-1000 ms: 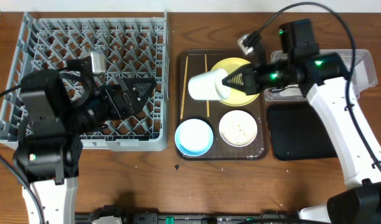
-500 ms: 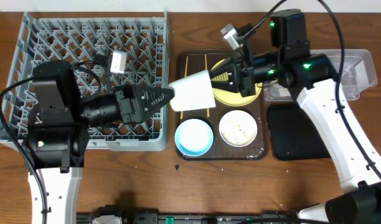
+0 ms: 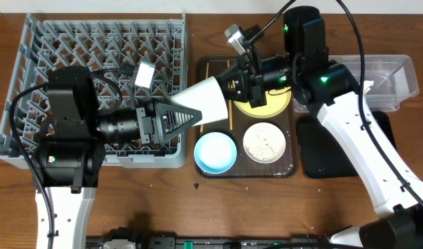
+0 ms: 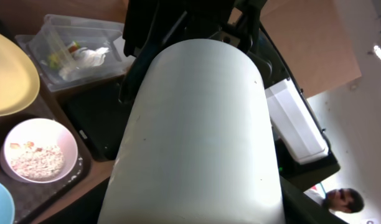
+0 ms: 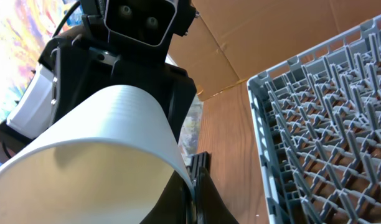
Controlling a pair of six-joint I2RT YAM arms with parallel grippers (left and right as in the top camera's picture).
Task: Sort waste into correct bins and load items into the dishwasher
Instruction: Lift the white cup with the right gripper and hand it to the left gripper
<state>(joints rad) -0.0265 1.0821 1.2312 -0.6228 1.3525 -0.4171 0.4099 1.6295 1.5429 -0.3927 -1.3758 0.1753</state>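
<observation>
I see the white cup [image 3: 208, 105] lying on its side in the air, above the gap between the grey dish rack [image 3: 32, 83] and the brown tray [image 3: 247, 173]. My right hand [image 3: 230, 88] is clamped tight on its rim. My left hand [image 3: 184, 117] reaches its base; I cannot tell whether it grips.

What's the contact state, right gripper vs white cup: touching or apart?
Touching. The right wrist view shows the right gripper with its dark fingers pinching the white cup at its rim wall, no gap.
</observation>
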